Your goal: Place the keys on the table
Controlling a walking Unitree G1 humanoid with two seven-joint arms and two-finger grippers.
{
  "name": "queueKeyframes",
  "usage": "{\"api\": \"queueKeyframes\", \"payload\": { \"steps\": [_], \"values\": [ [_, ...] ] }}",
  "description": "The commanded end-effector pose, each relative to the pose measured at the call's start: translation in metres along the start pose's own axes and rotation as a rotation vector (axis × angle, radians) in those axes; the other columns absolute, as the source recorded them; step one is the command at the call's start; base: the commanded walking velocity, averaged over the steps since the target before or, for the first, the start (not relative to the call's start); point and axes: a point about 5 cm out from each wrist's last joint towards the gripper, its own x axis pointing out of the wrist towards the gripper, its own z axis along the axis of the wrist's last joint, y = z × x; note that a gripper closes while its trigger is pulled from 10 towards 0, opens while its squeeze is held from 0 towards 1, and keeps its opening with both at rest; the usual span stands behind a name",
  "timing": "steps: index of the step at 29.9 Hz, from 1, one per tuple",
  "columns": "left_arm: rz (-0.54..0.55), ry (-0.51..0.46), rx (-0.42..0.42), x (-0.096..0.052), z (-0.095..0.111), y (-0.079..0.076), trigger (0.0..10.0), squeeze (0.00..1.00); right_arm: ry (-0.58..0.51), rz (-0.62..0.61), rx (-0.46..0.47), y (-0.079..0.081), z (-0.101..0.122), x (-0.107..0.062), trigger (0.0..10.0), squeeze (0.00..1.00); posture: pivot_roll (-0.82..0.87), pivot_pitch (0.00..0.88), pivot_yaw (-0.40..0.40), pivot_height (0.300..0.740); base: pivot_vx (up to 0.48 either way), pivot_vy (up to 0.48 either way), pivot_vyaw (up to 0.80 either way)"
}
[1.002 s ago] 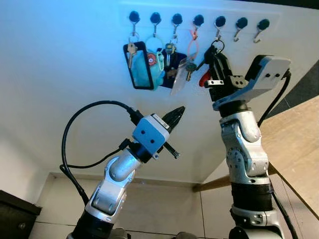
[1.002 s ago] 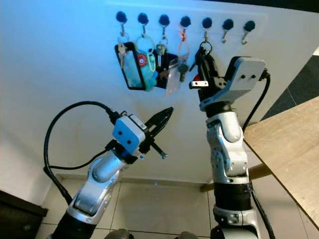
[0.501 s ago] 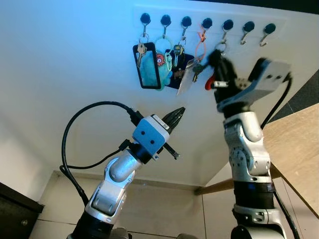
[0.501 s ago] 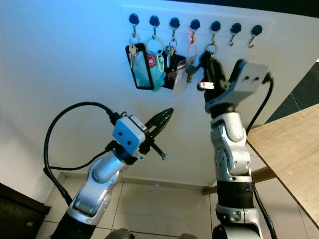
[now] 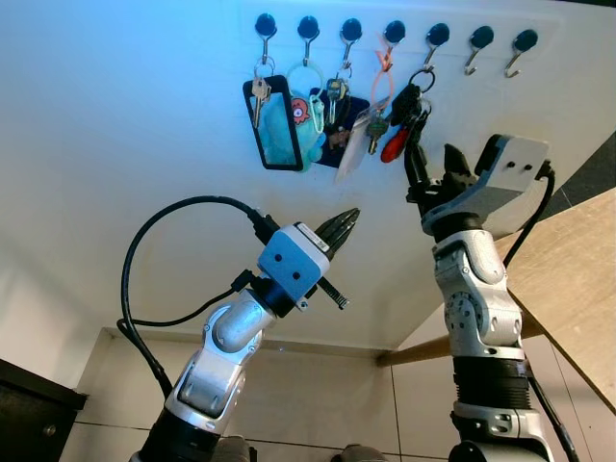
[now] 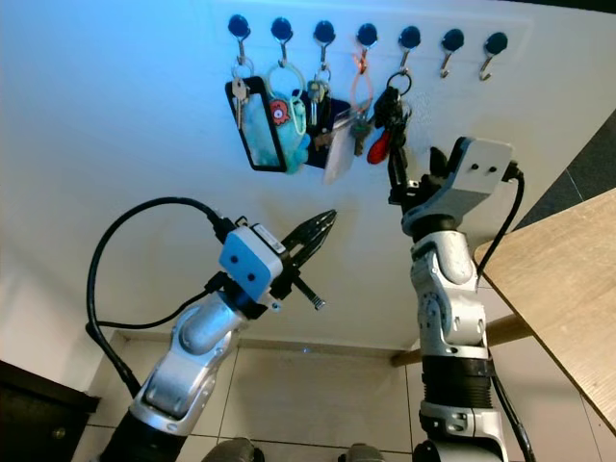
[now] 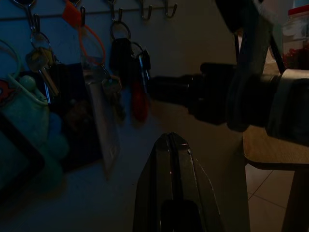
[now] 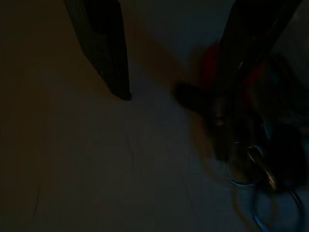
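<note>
The keys (image 5: pixel 400 119), a black fob with a red tag on a ring, hang from the fifth wall hook (image 5: pixel 437 35). My right gripper (image 5: pixel 432 157) stands open just below and to the right of them; one finger rises beside the red tag and nothing is held. In the dark right wrist view the red tag (image 8: pixel 210 71) and key ring (image 8: pixel 251 166) lie next to one finger (image 8: pixel 241 53), outside the gap. My left gripper (image 5: pixel 343 225) is shut and empty, lower and to the left, pointing at the wall. The wooden table (image 5: pixel 577 279) is at the right.
Other hooks carry a black-framed card with a key (image 5: pixel 269 123), a teal plush (image 5: pixel 306 117), more keys (image 5: pixel 332 91) and an orange loop with a clear tag (image 5: pixel 371 120). Two hooks at the right (image 5: pixel 500 43) are bare. Tiled floor (image 5: pixel 318 404) lies below the white wall.
My right gripper has come down from the black-and-red keys and now stands open below them; the keys still hang on their hook. The left arm has not moved. The camera shifted slightly.
</note>
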Motion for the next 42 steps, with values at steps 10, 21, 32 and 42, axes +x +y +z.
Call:
{"api": "queueKeyframes", "payload": {
  "steps": [10, 21, 32, 42],
  "values": [
    [-0.015, 0.014, 0.012, -0.003, 0.001, -0.002, 10.0, 0.0, -0.145, 0.129, -0.134, 0.019, 0.01, -0.018, 10.0, 1.0, 0.07, 0.109, -0.043, 0.74, 0.0, 0.0, 0.0],
    [-0.018, 0.012, 0.008, -0.002, 0.0, -0.002, 10.0, 0.0, -0.207, 0.072, -0.175, 0.016, 0.019, -0.013, 10.0, 0.0, 0.06, 0.108, -0.037, 0.74, 0.0, 0.0, 0.0],
    [-0.021, 0.01, 0.009, -0.001, 0.0, -0.002, 10.0, 0.0, -0.238, 0.092, -0.213, 0.015, 0.023, 0.001, 10.0, 0.0, 0.06, 0.106, -0.033, 0.74, 0.0, 0.0, 0.0],
    [-0.023, 0.009, 0.013, 0.0, 0.0, -0.001, 10.0, 0.0, -0.138, 0.217, -0.244, 0.032, 0.007, 0.02, 10.0, 0.0, 0.07, 0.104, -0.035, 0.74, 0.0, 0.0, 0.0]
  ]
}}
